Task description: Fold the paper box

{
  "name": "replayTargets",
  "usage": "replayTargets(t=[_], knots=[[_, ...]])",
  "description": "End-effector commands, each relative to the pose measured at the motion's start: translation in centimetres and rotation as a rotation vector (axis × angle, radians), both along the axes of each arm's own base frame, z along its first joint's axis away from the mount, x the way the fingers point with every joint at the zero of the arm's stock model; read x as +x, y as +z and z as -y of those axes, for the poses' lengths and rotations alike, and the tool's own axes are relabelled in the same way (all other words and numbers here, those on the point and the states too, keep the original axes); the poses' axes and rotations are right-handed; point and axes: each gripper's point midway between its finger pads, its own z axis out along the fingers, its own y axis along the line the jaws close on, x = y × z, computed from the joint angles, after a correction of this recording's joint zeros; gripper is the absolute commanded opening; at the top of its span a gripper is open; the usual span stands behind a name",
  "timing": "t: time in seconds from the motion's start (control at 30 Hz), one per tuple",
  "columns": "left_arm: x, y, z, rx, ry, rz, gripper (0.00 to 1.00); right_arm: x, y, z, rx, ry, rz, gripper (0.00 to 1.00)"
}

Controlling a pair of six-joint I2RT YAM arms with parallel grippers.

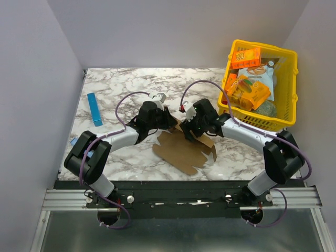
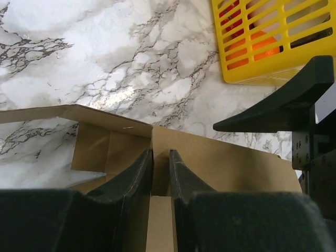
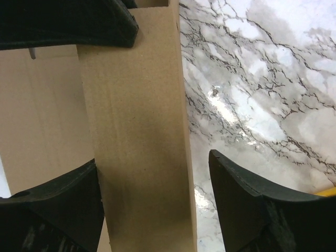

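The top view alone shows everything: one paper box (image 1: 181, 149), a mostly flat brown sheet on the marble table (image 1: 121, 89) between two grippers, one yellow basket (image 1: 291, 89) far right, and two blue things (image 1: 94, 108) far left. The left wrist view shows the left gripper (image 2: 160, 153) narrowed, pinching an upright panel of the box (image 2: 226, 163). The right wrist view shows the right gripper (image 3: 152, 163) spread wide around a cardboard strip (image 3: 136, 105), only one finger (image 3: 52, 205) touching it.

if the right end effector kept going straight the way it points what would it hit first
The paper box: its cardboard strip lies between the right end effector's open fingers. Beyond looks like the left end effector, though depth is unclear.
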Motion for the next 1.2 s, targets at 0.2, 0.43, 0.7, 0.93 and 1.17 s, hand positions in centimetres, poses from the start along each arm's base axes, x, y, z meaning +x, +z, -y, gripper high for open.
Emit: replayTargets(t=[0.2,0.43,0.7,0.93,1.17], knots=[[-0.4,-0.3,-1.3,0.064,0.01,0.015,0.62,1.2,-0.4,0.5,-0.057,0.007,0.049,0.68],[0.4,2.6,-3.9,0.054,0.1,0.066,0.9,1.6,-1.1,0.7,-0.077,0.012,0.066,0.55],[-1.0,2.7,-6.5,0.034,0.17,0.082,0.98,1.8,-1.7,0.6,-0.092,0.043,0.084,0.54],[0.4,3.6,-4.6,-0.032,0.139,0.078,0.97,1.5,-1.9,0.5,-0.079,0.076,0.093,0.54],[2.0,4.8,-2.2,-0.099,0.081,0.096,0.97,1.2,-2.2,0.3,-0.067,0.093,0.087,0.52]])
